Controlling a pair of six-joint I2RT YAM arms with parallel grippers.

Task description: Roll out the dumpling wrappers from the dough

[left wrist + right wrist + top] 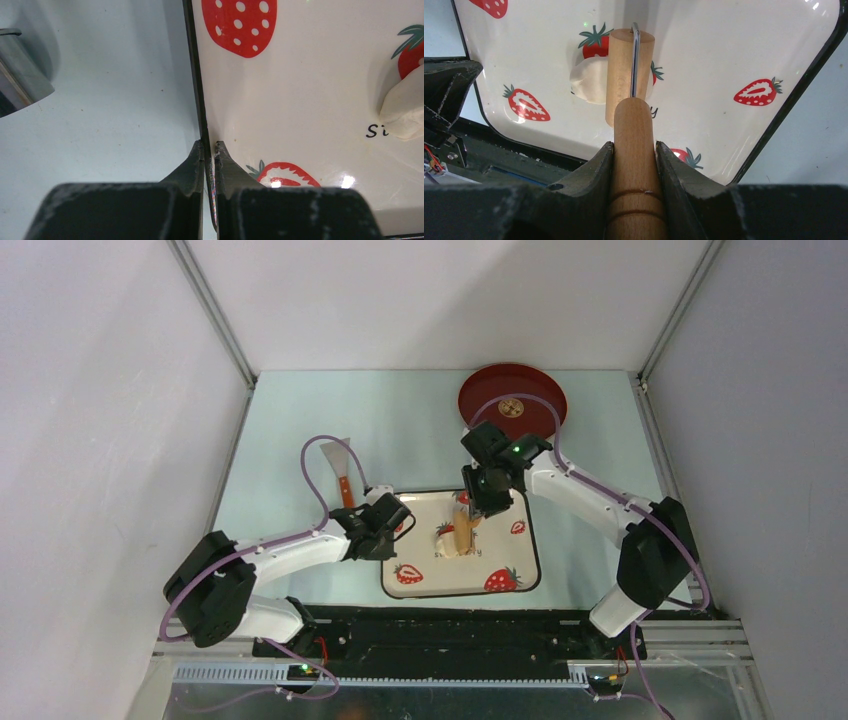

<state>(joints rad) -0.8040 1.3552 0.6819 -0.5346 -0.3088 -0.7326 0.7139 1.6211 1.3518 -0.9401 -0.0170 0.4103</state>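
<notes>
The dough [444, 543] is a small cream-white lump on the strawberry-patterned plate [450, 582]. My right gripper [478, 508] is shut on the handle of the tan wooden roller [463, 530]. In the right wrist view the gripper [634, 147] clamps the handle, and the roller's barrel [630, 75] lies over the right part of the dough [591, 82]. My left gripper [395, 523] is shut on the plate's left rim. The left wrist view shows that gripper [210, 146] pinching the dark rim [192, 75], with the dough [405, 110] far right. No dumpling wrappers are in view.
A red round tray [512, 400] with a gold emblem sits at the back right, behind the right arm. A steel scraper with an orange handle [340, 468] lies on the pale table left of the plate. A shiny steel piece [20, 70] shows at the left wrist view's left edge.
</notes>
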